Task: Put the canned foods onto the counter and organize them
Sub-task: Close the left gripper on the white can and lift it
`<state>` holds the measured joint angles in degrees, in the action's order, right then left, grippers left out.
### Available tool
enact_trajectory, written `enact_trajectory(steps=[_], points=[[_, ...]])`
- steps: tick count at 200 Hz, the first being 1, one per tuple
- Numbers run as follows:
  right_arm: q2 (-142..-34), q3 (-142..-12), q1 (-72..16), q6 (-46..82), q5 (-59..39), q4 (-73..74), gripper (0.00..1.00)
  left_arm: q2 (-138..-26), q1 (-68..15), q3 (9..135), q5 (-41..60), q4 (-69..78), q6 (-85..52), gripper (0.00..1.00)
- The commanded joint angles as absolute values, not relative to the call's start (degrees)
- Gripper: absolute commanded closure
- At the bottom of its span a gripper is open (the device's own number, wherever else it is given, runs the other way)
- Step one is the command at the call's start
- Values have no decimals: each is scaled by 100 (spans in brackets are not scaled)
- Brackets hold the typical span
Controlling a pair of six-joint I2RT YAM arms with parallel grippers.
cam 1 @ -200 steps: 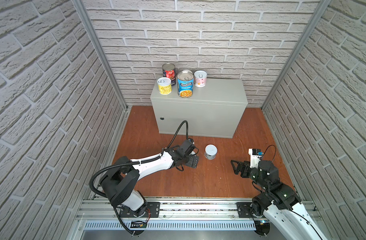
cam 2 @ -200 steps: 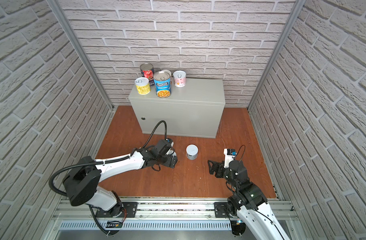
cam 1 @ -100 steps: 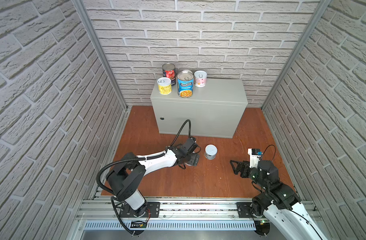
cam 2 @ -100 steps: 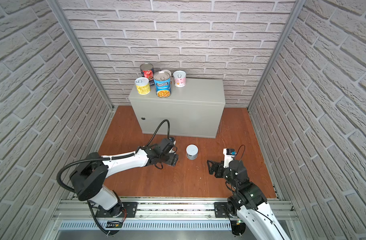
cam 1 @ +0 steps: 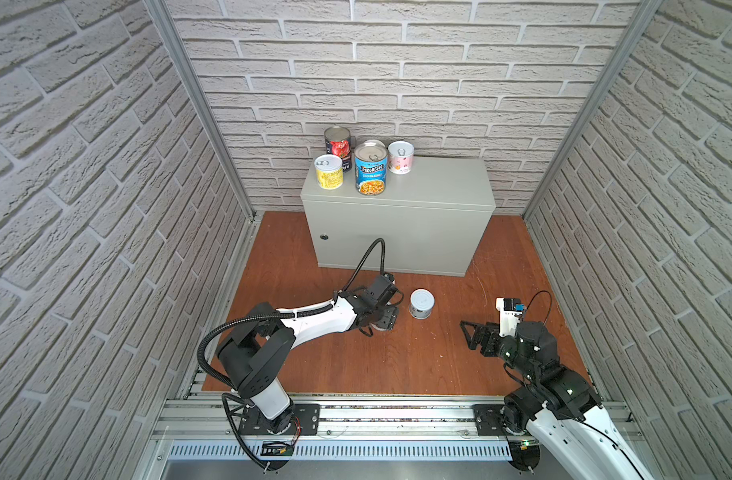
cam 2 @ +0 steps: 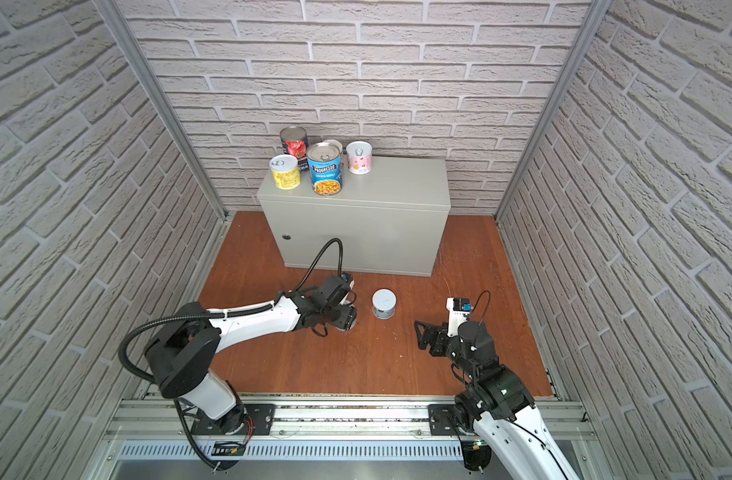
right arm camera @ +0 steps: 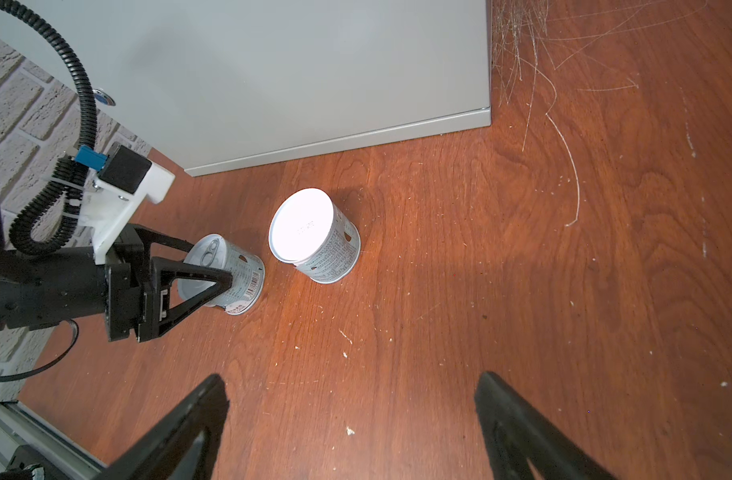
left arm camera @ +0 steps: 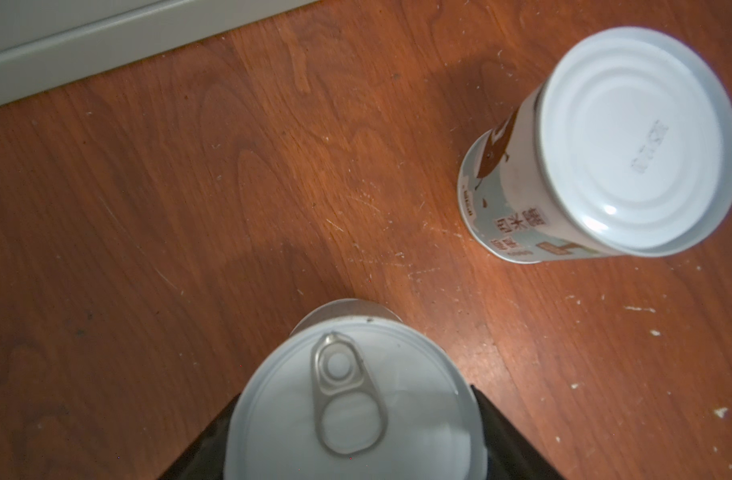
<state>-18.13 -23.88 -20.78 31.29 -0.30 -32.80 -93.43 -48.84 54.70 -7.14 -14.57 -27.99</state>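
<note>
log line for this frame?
left end effector: gripping pull-tab can on floor | right end effector: open, empty | second can: floor, free | counter: partly stocked

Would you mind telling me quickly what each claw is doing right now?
Left claw: closed on the pull-tab can.
Right claw: open, holding nothing.

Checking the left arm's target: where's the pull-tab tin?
The pull-tab tin stands on the floor before the cabinet, between the fingers of the left pincer, left of the plain-topped tin in both top views.
</note>
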Motion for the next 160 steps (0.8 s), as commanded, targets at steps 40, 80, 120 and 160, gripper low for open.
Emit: enact_trajectory(steps=[40,80,120,160], points=[[-1861,-2351,-2057,3134,-116,-3095,6,-9642,-4909,5704,-974,-1657,-2646,44],[-1872,-2305,-2056,2930,-509,-2913,6,-9466,-4904,6185,-761,-2141,-2737,50],[-1984,-2251,-2057,2810,-1143,-2475,6,-8903,-4905,6518,-467,-2567,-2735,52],[-2284,-2231,-2064,2749,-1723,-1737,6,-8394,-4846,6422,-539,-2733,-2747,52]])
